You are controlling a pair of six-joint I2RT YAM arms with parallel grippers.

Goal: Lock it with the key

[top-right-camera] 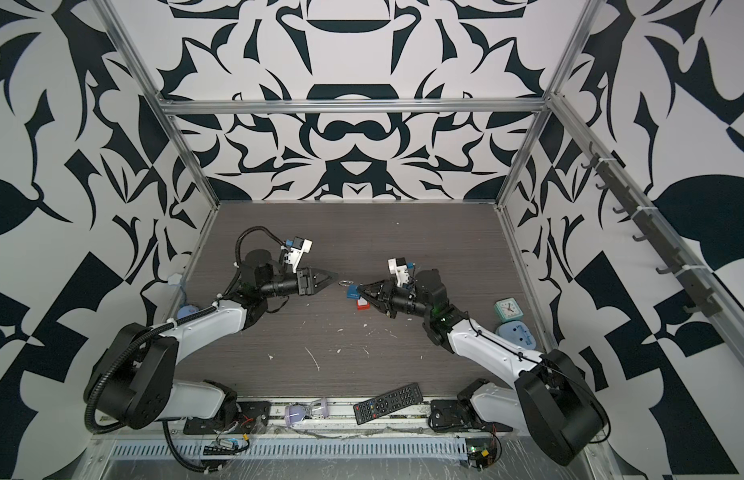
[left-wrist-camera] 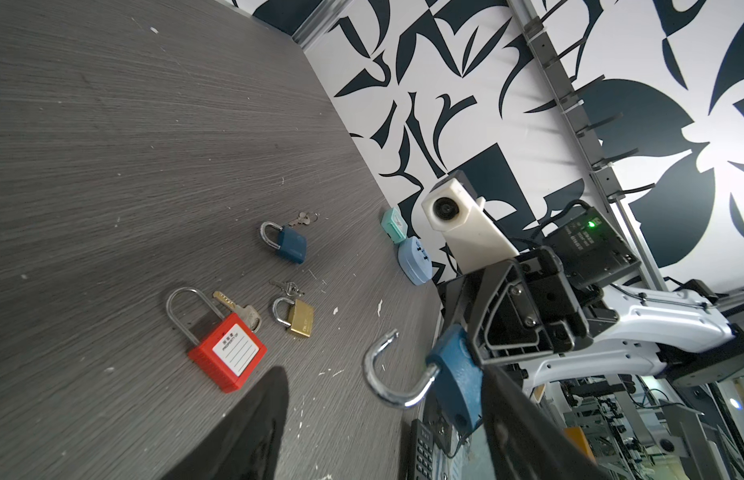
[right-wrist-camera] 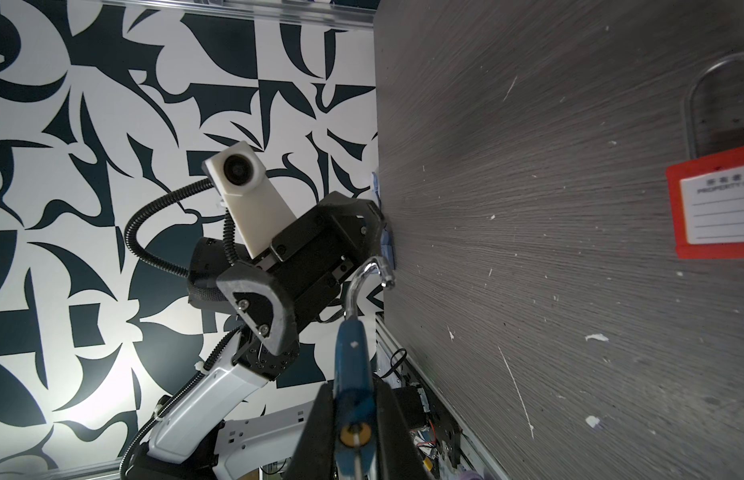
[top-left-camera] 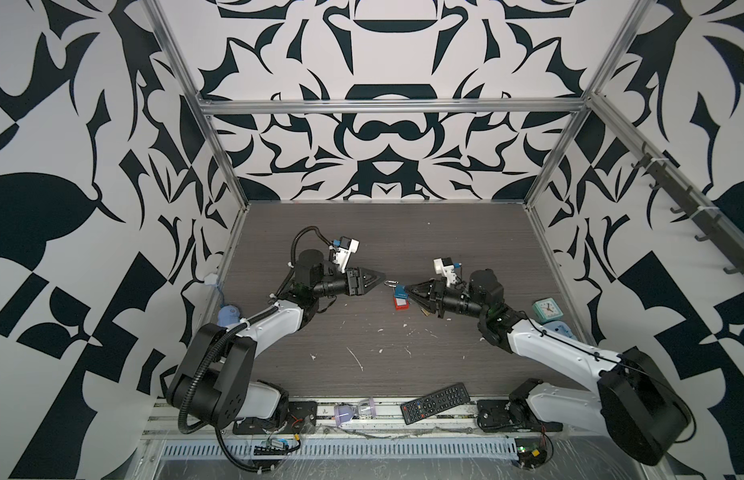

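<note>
Blue padlock (top-left-camera: pixel 400 290): centre of both top views, clamped in the right gripper (top-left-camera: pixel 408 289)
Shackle (top-left-camera: pixel 389 284): unlatched, pointing frame-left at the left gripper (top-left-camera: pixel 382 279)
Left gripper: we read its fingers (left-wrist-camera: pixel 254 424) spread, empty, just beside the shackle tip

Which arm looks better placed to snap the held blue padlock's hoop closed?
Left arm: its jaws are open, empty and face the open shackle of the held blue padlock; the right arm's jaws are clamped on its body, so probably only the left can push.
</note>
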